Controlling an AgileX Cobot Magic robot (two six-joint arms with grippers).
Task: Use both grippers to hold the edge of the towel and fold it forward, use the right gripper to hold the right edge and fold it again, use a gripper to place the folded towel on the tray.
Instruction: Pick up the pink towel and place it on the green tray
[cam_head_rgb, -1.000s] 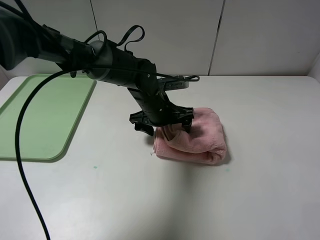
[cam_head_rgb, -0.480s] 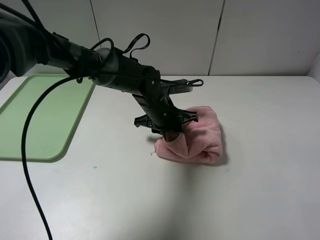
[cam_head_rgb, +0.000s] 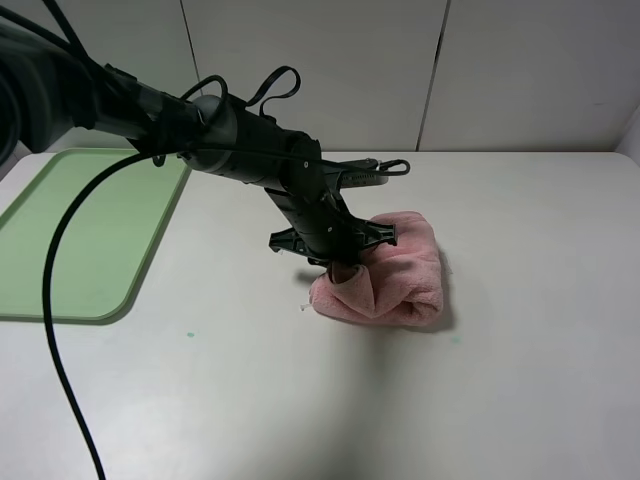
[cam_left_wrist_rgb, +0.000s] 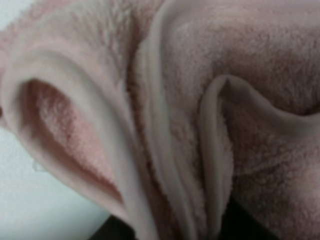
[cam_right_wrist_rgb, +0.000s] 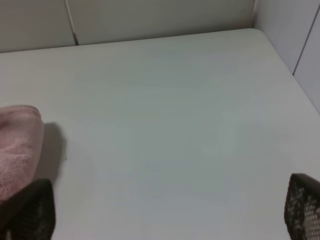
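Right now my left gripper (cam_head_rgb: 345, 268) is pinched on the folded towel (cam_head_rgb: 395, 270) at frame centre, right gripper (cam_right_wrist_rgb: 165, 220) spread empty; I reckon a shallow bite could let the folds spill before the tray (cam_head_rgb: 70, 235)

Table (cam_head_rgb: 520, 330): bare from 1 through 6 o'clock of the pink towel (cam_head_rgb: 395, 275); open passage there. Blocked at 9 to 11 o'clock of towel by left arm (cam_head_rgb: 230, 135), slanting down from far left, left gripper (cam_head_rgb: 345, 268) closed on towel's near-left fold. Black cable (cam_head_rgb: 50, 330) looping over table's left side. Green tray (cam_head_rgb: 85, 235) at 9 o'clock, well apart; bare table between.
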